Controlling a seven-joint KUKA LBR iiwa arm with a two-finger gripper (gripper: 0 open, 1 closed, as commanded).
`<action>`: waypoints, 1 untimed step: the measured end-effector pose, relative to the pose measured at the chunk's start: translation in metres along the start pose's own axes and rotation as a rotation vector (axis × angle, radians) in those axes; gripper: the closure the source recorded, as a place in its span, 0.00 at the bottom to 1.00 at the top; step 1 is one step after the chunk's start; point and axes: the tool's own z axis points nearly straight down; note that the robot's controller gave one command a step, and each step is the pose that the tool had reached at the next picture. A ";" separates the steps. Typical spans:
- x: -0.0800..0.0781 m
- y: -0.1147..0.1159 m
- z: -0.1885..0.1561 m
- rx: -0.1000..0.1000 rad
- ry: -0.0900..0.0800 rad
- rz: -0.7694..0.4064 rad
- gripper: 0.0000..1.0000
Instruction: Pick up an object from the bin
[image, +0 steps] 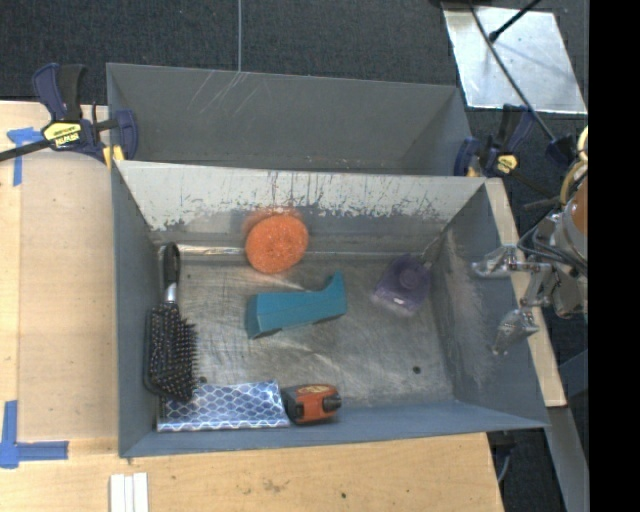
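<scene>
- My fingers hang at the right side of the grey bin, above its sloping right wall. They are spread wide with nothing between them.
- The thing nearest me is a pale purple see-through piece (what kind of thing it is I cannot make out). It lies on the bin floor toward the back right, apart from my fingers.
- Left of it, near the middle of the floor, a teal wedge-shaped block lies on its side.
- Behind the block, against the foot of the back wall, sits a round orange scrubber.
- Along the left wall lies a black hairbrush, handle toward the back and bristle head toward the front.
- In the front left corner a blue patterned sheet lies flat, touching the brush head.
- An orange and black tape measure sits just beside the sheet's right end.
</scene>
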 end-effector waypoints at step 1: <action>0.000 0.000 0.000 0.000 0.000 0.000 0.00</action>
